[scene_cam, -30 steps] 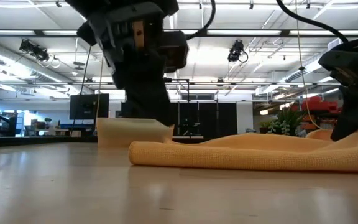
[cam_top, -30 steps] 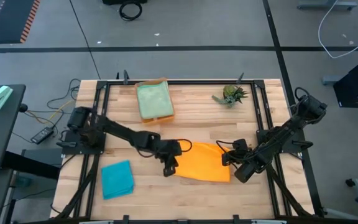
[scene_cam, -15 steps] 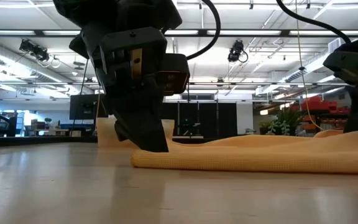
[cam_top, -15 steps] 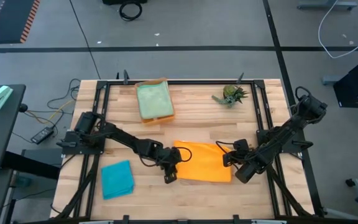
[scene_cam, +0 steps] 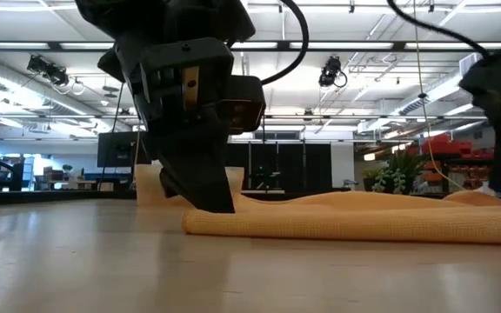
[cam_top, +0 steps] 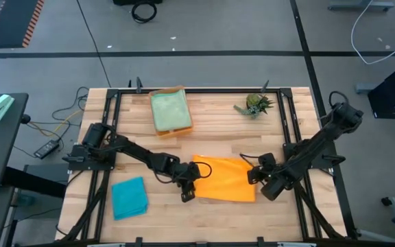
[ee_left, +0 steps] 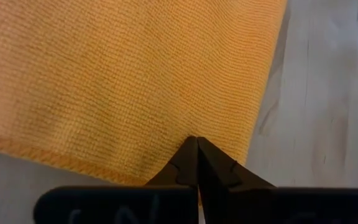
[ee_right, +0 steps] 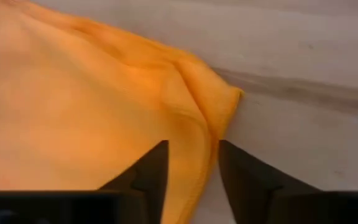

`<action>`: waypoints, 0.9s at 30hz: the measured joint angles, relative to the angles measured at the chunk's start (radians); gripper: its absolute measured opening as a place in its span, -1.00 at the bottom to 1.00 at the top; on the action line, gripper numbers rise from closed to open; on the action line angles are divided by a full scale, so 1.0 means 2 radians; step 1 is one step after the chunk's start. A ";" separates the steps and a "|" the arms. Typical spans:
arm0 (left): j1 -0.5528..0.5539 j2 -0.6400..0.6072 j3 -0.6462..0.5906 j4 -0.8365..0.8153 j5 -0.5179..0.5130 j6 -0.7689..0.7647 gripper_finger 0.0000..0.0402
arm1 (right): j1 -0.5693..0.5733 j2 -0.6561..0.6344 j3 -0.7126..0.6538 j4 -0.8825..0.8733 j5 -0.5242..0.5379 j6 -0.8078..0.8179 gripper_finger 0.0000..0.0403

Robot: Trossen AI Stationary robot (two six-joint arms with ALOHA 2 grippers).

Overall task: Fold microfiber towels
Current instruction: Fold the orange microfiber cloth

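Wooden slats of the desk fill the high view, and we read it from the left. A folded teal towel lies near the front left corner, well apart from everything else. Farther back, a sage green towel rests on an orange tray. The left gripper sits at the left front corner of the orange towel; its wrist view shows what the overhead cannot, the fingers pressed together with the cloth's hem pinched between their tips. The low view shows this gripper down at the towel's folded edge. The orange towel lies flat in the middle of the desk, its long axis running left to right. At its right edge, the right gripper has its fingers a narrow gap apart, straddling a raised fold of the cloth without clamping it. A small green plant stands at the back right.
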 joint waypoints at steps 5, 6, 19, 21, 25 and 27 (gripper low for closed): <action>0.002 -0.003 -0.001 -0.016 0.060 0.001 -0.93 | 0.000 -0.069 0.000 -0.013 0.025 -0.050 0.00; 0.001 -0.004 -0.001 -0.023 0.078 0.002 -0.94 | -0.002 -0.080 0.000 -0.013 0.027 -0.061 0.03; 0.002 -0.093 -0.003 -0.197 0.018 0.062 -0.97 | -0.141 -0.034 -0.011 0.197 -0.026 -0.405 -0.87; -0.003 -0.108 -0.003 -0.214 -0.010 0.045 -0.96 | -0.164 -0.018 -0.011 0.246 -0.059 -0.452 -0.94; -0.021 -0.104 -0.009 -0.223 -0.031 0.021 -0.98 | -0.199 0.043 -0.011 0.334 -0.140 -0.525 -0.98; -0.029 -0.090 -0.008 -0.218 -0.039 0.004 -0.97 | -0.210 0.071 -0.006 0.350 -0.154 -0.540 -0.98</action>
